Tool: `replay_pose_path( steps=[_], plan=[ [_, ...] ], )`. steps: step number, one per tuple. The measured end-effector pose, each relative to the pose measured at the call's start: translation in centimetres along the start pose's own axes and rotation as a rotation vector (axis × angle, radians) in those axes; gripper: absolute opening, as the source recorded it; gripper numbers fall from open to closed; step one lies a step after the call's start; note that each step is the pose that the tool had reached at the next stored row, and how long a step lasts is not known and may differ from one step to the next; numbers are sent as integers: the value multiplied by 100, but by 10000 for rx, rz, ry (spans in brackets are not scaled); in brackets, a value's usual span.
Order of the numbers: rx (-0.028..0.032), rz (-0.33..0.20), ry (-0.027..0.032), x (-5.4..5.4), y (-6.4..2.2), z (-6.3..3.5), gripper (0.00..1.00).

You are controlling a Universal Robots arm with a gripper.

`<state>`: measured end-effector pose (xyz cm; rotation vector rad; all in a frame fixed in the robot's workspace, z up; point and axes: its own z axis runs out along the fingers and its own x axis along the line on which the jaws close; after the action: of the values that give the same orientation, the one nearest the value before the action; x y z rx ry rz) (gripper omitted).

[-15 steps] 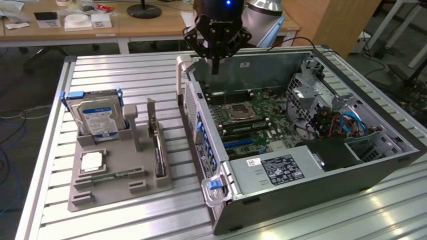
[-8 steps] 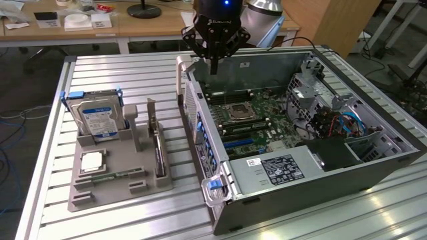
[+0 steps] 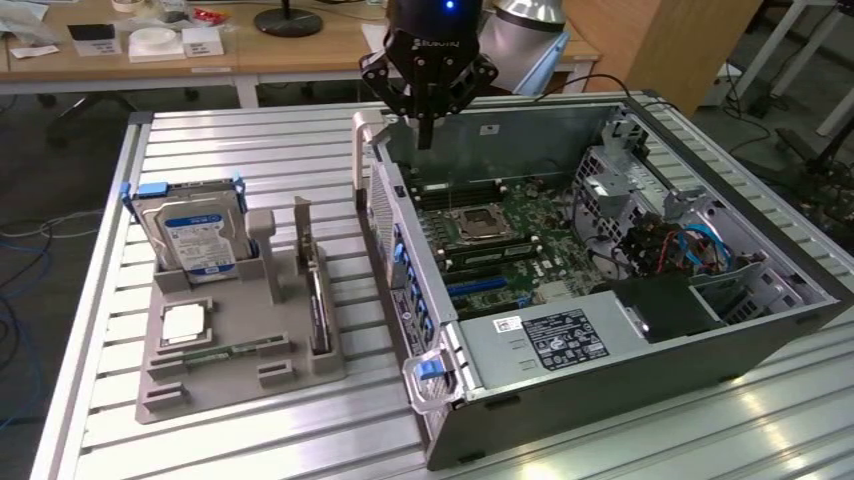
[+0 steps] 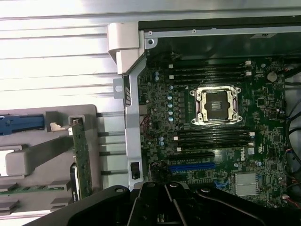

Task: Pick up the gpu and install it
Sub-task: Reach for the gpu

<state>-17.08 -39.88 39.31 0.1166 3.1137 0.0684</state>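
- on the slatted metal table, an open computer case is lying on its side, with its motherboard facing up.
- on the exterior view's left of the case, a grey tray is sitting just beside it and carrying the spare parts.
- the gpu is standing on edge in a tray slot, on the side of the tray nearest the case, and is not yet lifted.
- a hard drive is standing upright at the tray's far end, and a memory stick is lying flat near the front.
- the gripper is hanging over the case's far corner, well apart from the gpu. its fingers are pressed together and are holding nothing.
- progress, judging from the layout: nothing is looking done yet, with both the pick and the install remaining.
- the wrist view is adding the card's green top edge seen from above and a blue slot on the board that is sitting bare.
- the exterior view is adding the gripper's height above the case, the whole tray and the hard drive's label.
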Motion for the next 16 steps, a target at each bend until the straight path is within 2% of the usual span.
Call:
replay_pose_path(
  steps=[16],
  plan=[
    [-1,0,0,59,-4,-1,11]
  ],
)
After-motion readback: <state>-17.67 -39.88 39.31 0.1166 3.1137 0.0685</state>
